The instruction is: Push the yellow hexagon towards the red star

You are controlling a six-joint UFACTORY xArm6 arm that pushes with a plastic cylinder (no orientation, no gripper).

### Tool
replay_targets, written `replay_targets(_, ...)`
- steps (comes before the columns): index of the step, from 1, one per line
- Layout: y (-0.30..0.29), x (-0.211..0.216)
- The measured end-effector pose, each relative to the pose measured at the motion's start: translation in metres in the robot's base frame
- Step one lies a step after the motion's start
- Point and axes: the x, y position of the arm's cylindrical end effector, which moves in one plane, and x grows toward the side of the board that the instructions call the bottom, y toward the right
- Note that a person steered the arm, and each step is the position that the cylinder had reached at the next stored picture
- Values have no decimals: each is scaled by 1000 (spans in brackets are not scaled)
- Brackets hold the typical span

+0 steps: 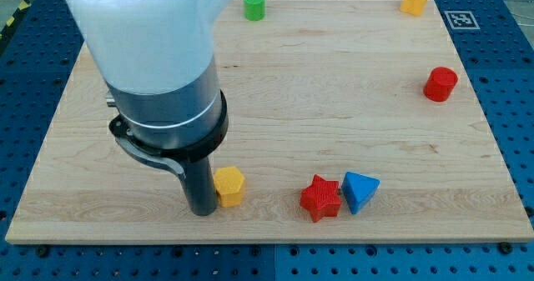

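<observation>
The yellow hexagon (229, 186) lies on the wooden board (334, 89) near the view's bottom, left of centre. The red star (321, 198) lies to its right, with a gap between them. My tip (203, 210) is at the end of the dark rod and rests against the hexagon's left side. The arm's white and grey body (154, 56) rises above it and hides the board's upper left part.
A blue triangle (360, 191) touches the red star's right side. A red cylinder-like block (440, 84) sits at the right. A green cylinder (254, 5) and a second yellow block (413, 0) stand at the board's top edge.
</observation>
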Motion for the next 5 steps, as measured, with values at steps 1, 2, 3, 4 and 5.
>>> replay_targets(1, -14, -3)
replay_targets(2, -28, -26)
replay_targets(3, -18, -29)
replay_targets(4, 11, -14)
replay_targets(5, 39, -11)
